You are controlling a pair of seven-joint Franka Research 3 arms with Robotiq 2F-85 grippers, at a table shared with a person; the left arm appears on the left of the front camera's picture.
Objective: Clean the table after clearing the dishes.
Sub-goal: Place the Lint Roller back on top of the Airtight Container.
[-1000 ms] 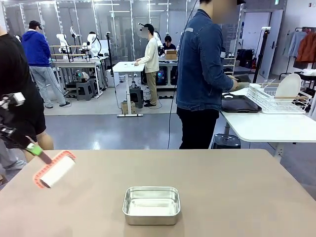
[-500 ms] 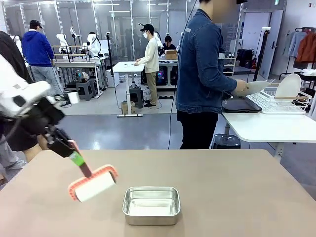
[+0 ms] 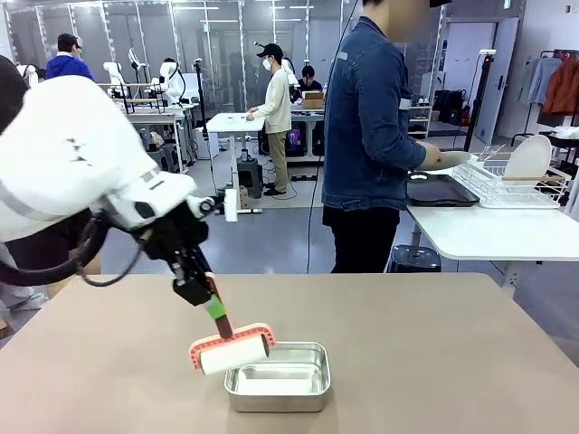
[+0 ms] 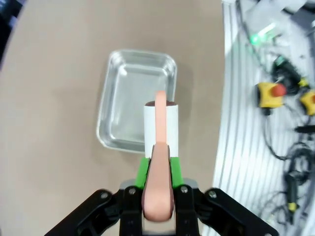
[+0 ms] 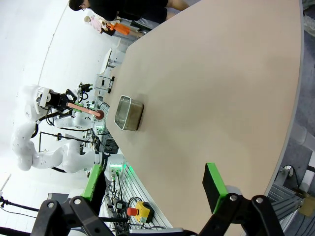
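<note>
The beige table carries a small steel pan near its front middle. My left gripper is shut on the handle of a pink roller, whose white roll hangs just over the pan's left rim. In the left wrist view the pink handle sits between the green pads, with the roll above the pan. My right gripper stands open and holds nothing, off the table's edge. Of the dishes, the person holds a white plate; another plate stands in the rack.
A person in a denim jacket stands beyond the far edge, turned to a white table with a wire rack and a dark tray. In the right wrist view the pan and the left arm lie far off.
My left arm has swung from the table's left edge to the right and down, carrying the roller to the pan. The person's hand with the plate has shifted by the rack.
</note>
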